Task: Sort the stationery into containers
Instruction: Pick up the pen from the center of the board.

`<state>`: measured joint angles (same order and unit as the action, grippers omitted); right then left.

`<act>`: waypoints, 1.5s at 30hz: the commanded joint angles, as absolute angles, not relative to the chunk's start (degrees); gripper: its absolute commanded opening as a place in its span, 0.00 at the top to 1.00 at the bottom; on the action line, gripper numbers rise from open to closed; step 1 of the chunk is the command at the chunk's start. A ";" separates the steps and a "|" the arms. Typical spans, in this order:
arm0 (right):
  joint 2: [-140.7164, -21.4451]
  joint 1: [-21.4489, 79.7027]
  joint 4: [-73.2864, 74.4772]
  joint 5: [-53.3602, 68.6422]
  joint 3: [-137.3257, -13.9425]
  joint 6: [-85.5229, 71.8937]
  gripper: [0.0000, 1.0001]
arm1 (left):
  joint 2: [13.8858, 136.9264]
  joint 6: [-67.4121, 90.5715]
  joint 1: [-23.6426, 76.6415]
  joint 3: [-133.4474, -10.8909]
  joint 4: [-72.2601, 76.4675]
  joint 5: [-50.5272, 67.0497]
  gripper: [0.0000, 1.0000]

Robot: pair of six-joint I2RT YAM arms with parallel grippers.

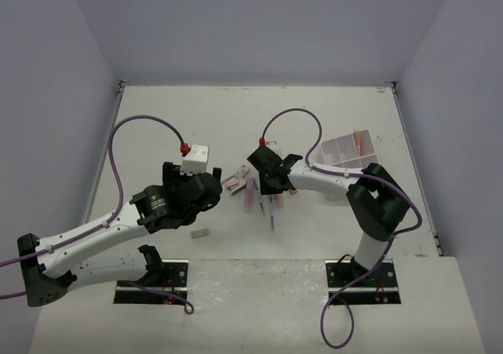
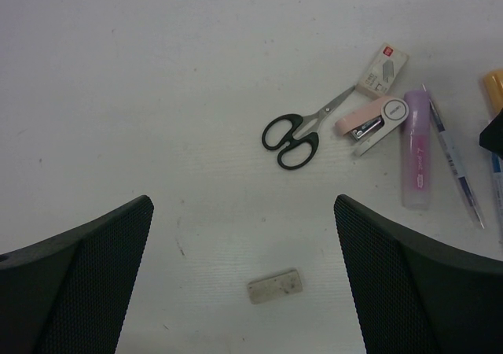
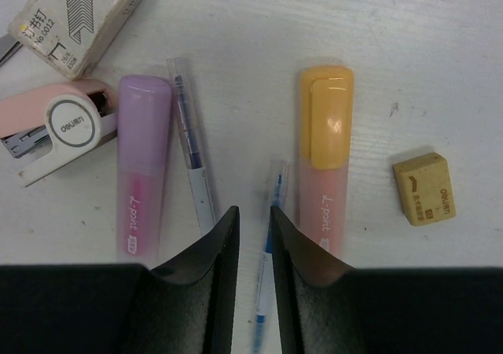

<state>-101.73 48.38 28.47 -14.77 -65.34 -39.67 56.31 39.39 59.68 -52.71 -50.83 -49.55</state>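
Note:
My right gripper point(image 3: 254, 211) is low over the stationery. Its jaws stand narrowly open astride a thin blue pen point(image 3: 277, 189) on the table; a strip of table shows beside the pen. A purple marker point(image 3: 144, 165) and a white pen point(image 3: 192, 157) lie to its left, an orange marker point(image 3: 324, 149) and a tan eraser point(image 3: 424, 189) to its right. My left gripper point(image 2: 242, 204) hangs wide open and empty above a grey eraser point(image 2: 274, 285). Black-handled scissors point(image 2: 292, 138) lie beyond it. The white divided tray point(image 1: 339, 162) sits at the right, with an orange item point(image 1: 360, 141) in one compartment.
A pink stapler point(image 3: 59, 126) and a small box of staples point(image 3: 75, 16) lie by the purple marker. The grey eraser point(image 1: 200, 233) lies apart, near the front edge. Grey walls close the table on three sides.

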 commanded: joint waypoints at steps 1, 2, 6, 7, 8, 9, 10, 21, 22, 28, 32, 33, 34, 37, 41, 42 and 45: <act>-101.39 48.69 29.62 -18.22 -66.80 -41.42 0.75 | 55.68 38.08 59.50 -52.38 -48.87 -49.68 0.00; -101.53 48.64 29.71 -18.28 -66.80 -41.40 0.75 | 55.77 38.06 59.50 -52.38 -48.87 -49.66 0.00; -102.56 48.69 29.71 -18.11 -66.80 -41.48 0.74 | 55.73 37.80 59.50 -52.47 -48.78 -49.14 0.00; -102.77 48.69 29.77 -18.31 -66.66 -41.55 0.74 | 55.46 37.59 59.50 -52.40 -48.58 -49.00 0.00; -102.94 48.73 29.87 -18.51 -66.62 -41.61 0.74 | 55.23 37.35 59.50 -52.31 -48.26 -48.74 0.00; -103.10 48.78 29.97 -18.72 -66.62 -41.66 0.74 | 55.02 37.09 59.50 -52.20 -47.90 -48.43 0.00; -103.18 48.70 30.05 -18.97 -66.54 -41.66 0.74 | 54.77 36.93 59.50 -52.04 -47.74 -48.26 0.00; -106.73 48.69 30.59 -18.16 -67.33 -41.92 0.84 | 54.07 36.30 59.50 -51.94 -47.25 -47.72 0.00; -106.79 48.69 30.52 -18.00 -67.29 -41.92 0.86 | 53.93 36.26 59.50 -51.94 -47.20 -47.76 0.00; -104.82 48.78 30.76 -17.35 -67.24 -41.96 1.00 | 53.30 36.17 59.59 -51.86 -47.02 -47.55 0.00; -94.73 48.96 30.82 -18.19 -67.33 -40.22 1.00 | 53.00 36.04 59.59 -51.68 -47.01 -47.56 0.00; -92.62 48.96 30.63 -19.00 -67.32 -39.15 1.00 | 53.00 36.11 59.59 -51.68 -46.95 -47.62 0.00; -89.94 48.88 30.44 -20.22 -67.25 -38.30 1.00 | 53.07 36.05 59.59 -51.75 -46.93 -47.64 0.00; -78.77 48.34 27.03 -28.92 -65.64 -32.84 1.00 | 52.95 36.04 59.59 -51.75 -46.93 -47.64 0.00; -65.34 37.38 14.21 -36.12 -57.05 -27.23 1.00 | 52.31 35.95 59.59 -51.68 -46.85 -47.55 0.00; -61.58 34.36 9.44 -36.08 -54.48 -24.94 1.00 | 52.23 35.85 59.62 -51.59 -46.66 -47.36 0.00; -53.03 27.30 -7.60 -36.86 -46.84 -17.31 1.00 | 52.30 35.51 59.68 -51.42 -46.14 -46.91 0.00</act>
